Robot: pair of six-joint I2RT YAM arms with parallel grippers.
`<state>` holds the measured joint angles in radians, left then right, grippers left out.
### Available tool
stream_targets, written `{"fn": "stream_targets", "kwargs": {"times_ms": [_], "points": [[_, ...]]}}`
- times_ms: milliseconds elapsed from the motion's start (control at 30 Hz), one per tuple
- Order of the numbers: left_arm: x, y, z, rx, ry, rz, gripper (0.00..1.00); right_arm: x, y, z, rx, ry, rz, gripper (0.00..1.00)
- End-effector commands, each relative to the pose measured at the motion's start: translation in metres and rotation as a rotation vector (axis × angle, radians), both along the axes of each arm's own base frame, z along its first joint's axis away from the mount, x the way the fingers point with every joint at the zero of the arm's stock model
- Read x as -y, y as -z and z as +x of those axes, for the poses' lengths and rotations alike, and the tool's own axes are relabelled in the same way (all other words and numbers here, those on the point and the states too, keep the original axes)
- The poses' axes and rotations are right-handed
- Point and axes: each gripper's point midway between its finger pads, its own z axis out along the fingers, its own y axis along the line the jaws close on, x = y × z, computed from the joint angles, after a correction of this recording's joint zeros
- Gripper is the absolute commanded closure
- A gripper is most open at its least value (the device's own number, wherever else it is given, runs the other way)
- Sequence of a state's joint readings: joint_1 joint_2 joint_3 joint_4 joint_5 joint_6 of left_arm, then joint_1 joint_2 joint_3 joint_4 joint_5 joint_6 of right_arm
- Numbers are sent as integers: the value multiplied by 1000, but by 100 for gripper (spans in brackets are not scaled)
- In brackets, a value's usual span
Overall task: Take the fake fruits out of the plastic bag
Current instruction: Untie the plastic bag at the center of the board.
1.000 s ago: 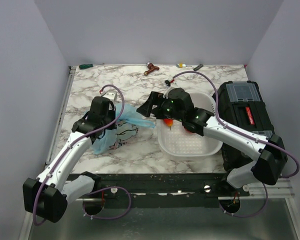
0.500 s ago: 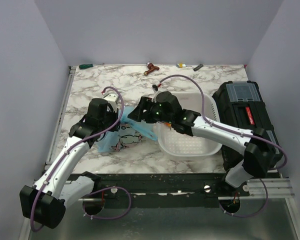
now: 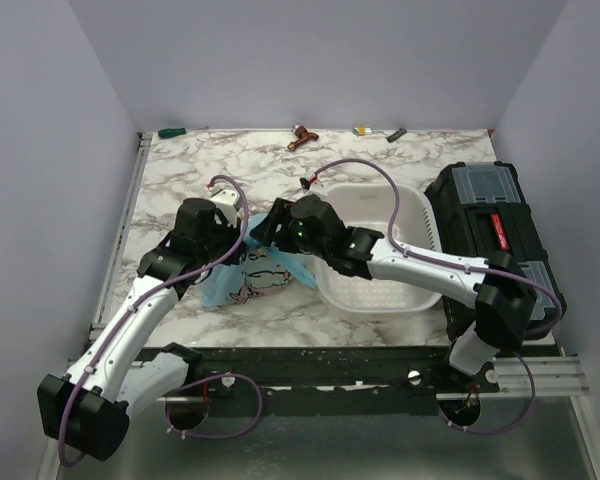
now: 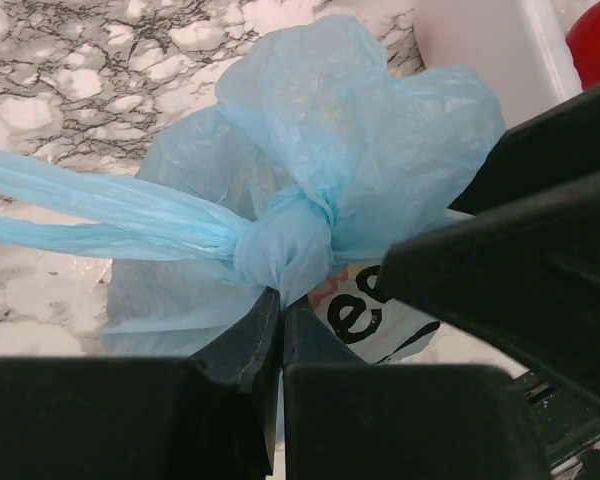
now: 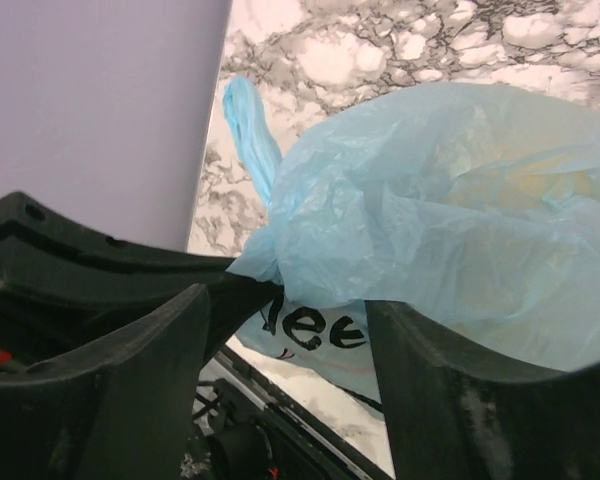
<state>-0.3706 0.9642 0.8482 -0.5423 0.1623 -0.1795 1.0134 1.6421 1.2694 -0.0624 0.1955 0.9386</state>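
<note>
Two grippers meet at the bag point(image 3: 248, 278), which lies on the marble table point(image 3: 180, 170) just left of the white basket point(image 3: 380, 292). My left gripper point(image 4: 282, 300) is clenched on the bag's film directly below its knot point(image 4: 290, 240). My right gripper point(image 5: 285, 310) straddles the bag's bulge with fingers apart; I cannot tell whether they press it.
</note>
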Motion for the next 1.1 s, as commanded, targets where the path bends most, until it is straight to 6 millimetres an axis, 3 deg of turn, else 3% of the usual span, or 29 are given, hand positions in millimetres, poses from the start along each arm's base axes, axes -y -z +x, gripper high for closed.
{"fn": "stream_targets", "kwargs": {"times_ms": [0,33,167,300,567,700,867,1067], "points": [[8,-14,-2,64,44,-40,100,-7,7,18,-38,120,58,40],[9,-14,-3,66,47,-42,100,-12,9,18,-54,117,69,45],[14,-13,-4,47,70,-45,100,-21,18,21,-77,114,72,49],[9,-14,-2,58,43,-28,100,-13,21,25,-62,148,39,55],[-11,-16,6,76,-72,28,100,14,16,25,-18,216,35,88],[-40,-24,12,120,-234,87,100,19,10,29,2,202,28,98],[-79,-41,11,210,-452,121,100,18,5,28,10,148,82,99],[-102,-63,5,321,-585,80,100,25,8,30,15,100,74,99]]}}
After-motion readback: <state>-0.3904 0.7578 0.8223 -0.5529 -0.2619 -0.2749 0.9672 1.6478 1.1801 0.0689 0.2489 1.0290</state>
